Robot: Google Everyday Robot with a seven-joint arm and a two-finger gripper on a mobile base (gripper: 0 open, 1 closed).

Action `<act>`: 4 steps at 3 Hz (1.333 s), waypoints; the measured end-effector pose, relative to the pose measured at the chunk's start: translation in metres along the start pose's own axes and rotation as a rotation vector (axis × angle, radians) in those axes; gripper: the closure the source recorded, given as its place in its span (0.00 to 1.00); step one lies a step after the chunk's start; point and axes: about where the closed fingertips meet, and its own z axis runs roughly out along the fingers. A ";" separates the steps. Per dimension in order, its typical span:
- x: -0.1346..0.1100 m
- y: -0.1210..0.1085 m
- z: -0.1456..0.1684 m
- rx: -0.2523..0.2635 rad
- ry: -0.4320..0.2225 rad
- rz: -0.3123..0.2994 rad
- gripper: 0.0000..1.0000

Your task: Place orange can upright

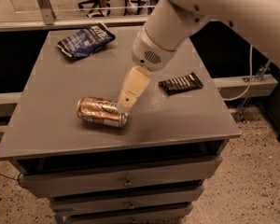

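I see the orange can [101, 112] lying on its side near the front of the worktop [46, 129]. My claw [127, 101] hangs just by its right end; how far open, I cannot tell.

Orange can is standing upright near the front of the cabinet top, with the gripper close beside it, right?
Not quite. The camera view shows the orange can lying on its side, not upright. The rest holds: it is near the front of the cabinet top, with the gripper close beside it.
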 end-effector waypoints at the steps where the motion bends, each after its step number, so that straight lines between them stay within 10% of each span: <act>1: -0.027 0.009 0.029 -0.054 -0.022 0.051 0.00; 3: -0.055 0.038 0.081 -0.052 0.059 0.068 0.00; 4: -0.055 0.047 0.102 -0.022 0.126 0.050 0.19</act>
